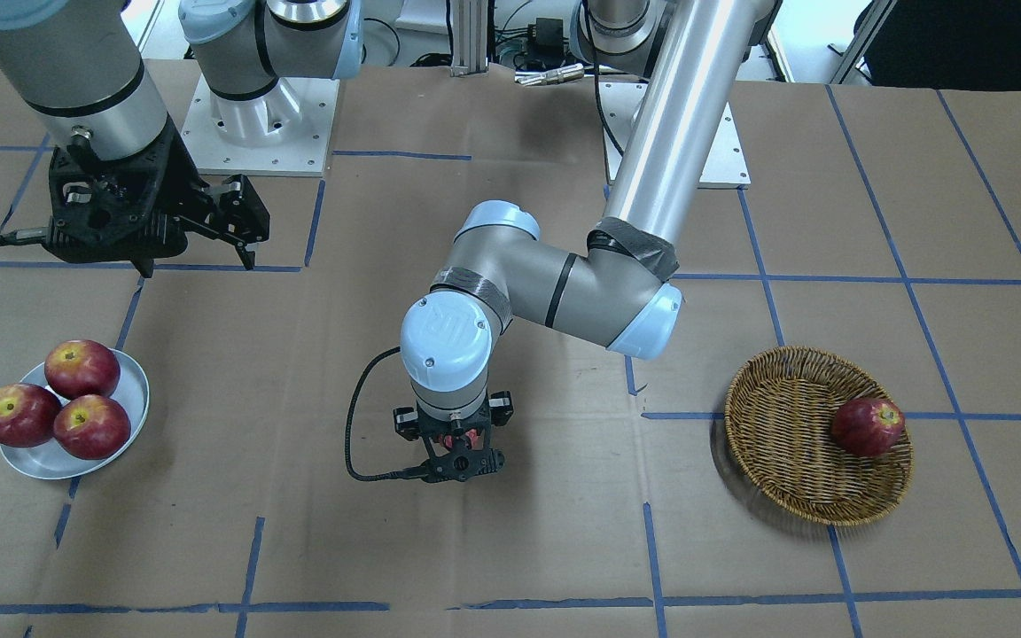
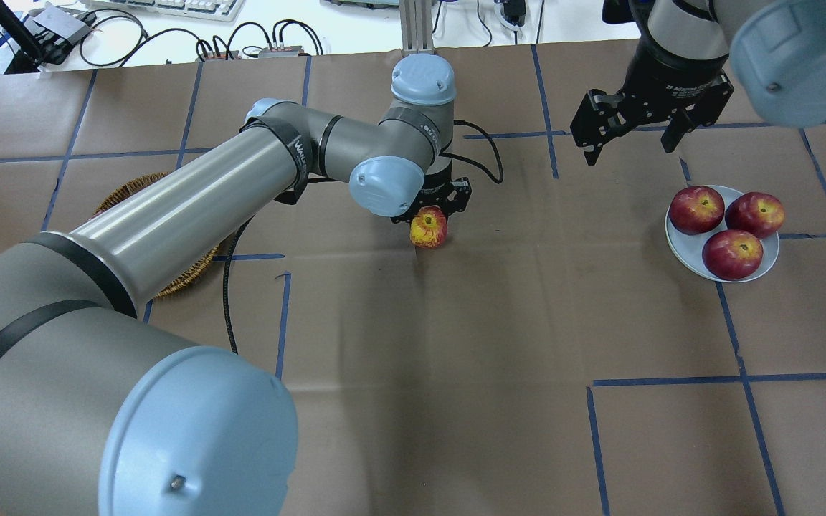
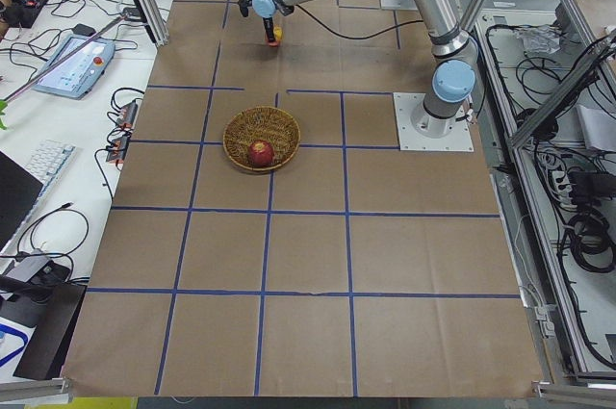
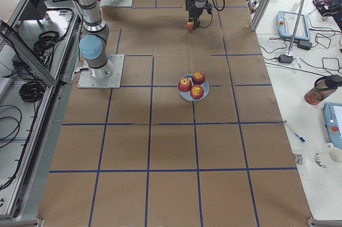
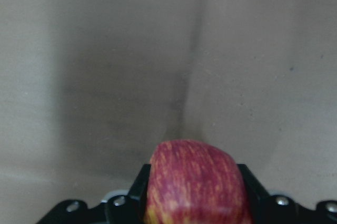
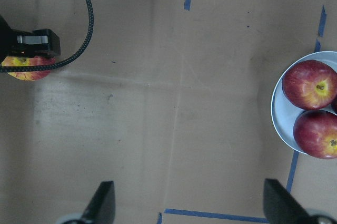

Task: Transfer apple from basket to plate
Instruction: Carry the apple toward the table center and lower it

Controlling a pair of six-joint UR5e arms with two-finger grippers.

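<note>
My left gripper is shut on the apple, pinkish-red with yellow streaks. It holds the apple over the brown paper in the middle of the table, between the basket and the plate. The apple fills the bottom of the left wrist view between the jaws, and shows in the right wrist view. The wicker basket lies at the robot's left, mostly hidden by the arm in the overhead view. The pale plate lies at the robot's right. My right gripper is open and empty, above the table beyond the plate.
One dark red apple lies in the basket. Three dark red apples fill most of the plate. The left arm's cable hangs near the basket. Blue tape lines cross the paper.
</note>
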